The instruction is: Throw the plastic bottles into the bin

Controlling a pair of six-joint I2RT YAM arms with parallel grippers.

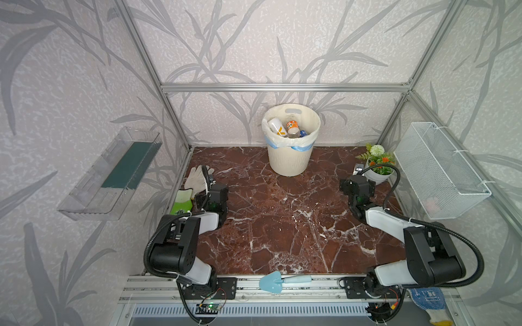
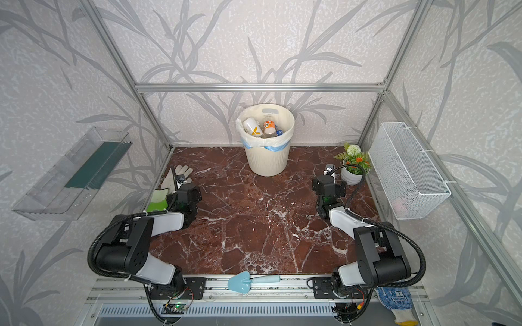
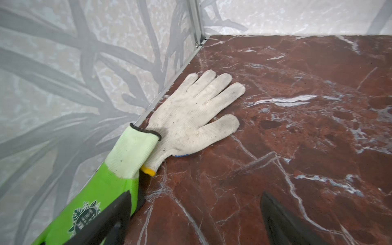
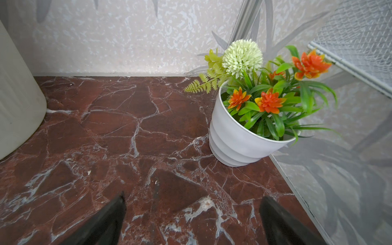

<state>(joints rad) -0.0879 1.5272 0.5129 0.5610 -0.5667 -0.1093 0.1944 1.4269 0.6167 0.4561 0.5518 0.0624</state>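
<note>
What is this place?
Likely a robot test booth dressed as a room: a metal frame holds wallpapered walls, a left arm and right arm sit in front, a bin stands behind.

- Bottles in bin: partly hidden, count unclear.
- Green glove partly under left arm.
- Pinkish thing in basket too blurred to name.

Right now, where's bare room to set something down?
The middle of the marble table, from the bin forward between left gripper and right gripper, is bare. Crowded: white glove and green glove at left edge, flower pot far right.
</note>
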